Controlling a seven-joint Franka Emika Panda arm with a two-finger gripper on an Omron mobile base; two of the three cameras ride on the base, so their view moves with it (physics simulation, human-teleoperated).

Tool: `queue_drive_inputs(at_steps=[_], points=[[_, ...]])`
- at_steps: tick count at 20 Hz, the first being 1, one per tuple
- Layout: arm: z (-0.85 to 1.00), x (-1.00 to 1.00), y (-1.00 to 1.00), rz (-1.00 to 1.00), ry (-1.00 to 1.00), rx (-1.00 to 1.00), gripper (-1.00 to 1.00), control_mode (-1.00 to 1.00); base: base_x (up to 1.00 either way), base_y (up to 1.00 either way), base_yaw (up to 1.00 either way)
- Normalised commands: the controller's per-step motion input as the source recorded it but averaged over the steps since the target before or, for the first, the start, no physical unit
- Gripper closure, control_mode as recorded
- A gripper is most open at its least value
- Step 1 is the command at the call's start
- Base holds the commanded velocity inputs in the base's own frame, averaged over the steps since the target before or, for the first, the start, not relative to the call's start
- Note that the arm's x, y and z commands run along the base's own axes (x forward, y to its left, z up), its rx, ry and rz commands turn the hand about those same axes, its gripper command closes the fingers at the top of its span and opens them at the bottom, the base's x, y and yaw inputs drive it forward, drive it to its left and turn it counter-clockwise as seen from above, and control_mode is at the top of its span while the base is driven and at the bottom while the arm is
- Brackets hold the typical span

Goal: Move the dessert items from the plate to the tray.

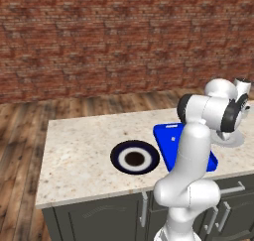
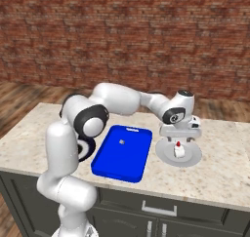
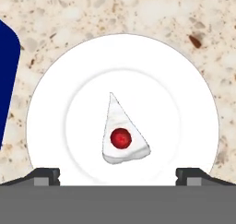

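Note:
The navy-blue plate [image 1: 118, 156] with its white ring and dark-brown centre lies on the counter, left of the bright blue tray [image 1: 168, 141] [image 2: 117, 160]. I cannot tell any dessert items on the navy-blue plate apart from its dark centre. My gripper [image 2: 179, 141] [image 3: 118, 174] hangs open, right of the tray, straight above a pale grey round dish [image 2: 193, 158] [image 3: 46, 103]. On that dish lies a white cake wedge [image 3: 120, 133] [image 2: 179, 151] topped with a red cherry. The fingertips [image 3: 46, 174] stand wide apart and touch nothing. A corner of the tray [image 3: 7, 80] shows at the left of the hand view.
The speckled stone counter [image 1: 74, 150] sits on dark cabinets, with a brick wall and wooden floor behind. A tiny pale speck [image 2: 121, 142] lies on the tray. My own arm [image 2: 122, 99] arches over the tray and plate.

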Motion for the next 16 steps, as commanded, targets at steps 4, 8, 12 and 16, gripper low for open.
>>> queue_drive_inputs(at_steps=[4, 8, 12, 16], points=[[-0.26, 0.0, 0.0, 0.0, 0.0, 0.02, -1.0, -1.0, 0.0, 0.0, 0.0], [-0.35, 0.0, 0.0, 0.01, 0.0, 0.03, -1.0, -1.0, 0.0, 0.0, 0.0], [-0.16, 0.03, 0.0, 0.02, 0.0, 0.01, -1.0, -1.0, 0.0, 0.0, 0.0], [-0.18, 0.04, 0.0, 0.01, 0.0, 0.0, -1.0, -1.0, 0.0, 0.0, 0.0]])
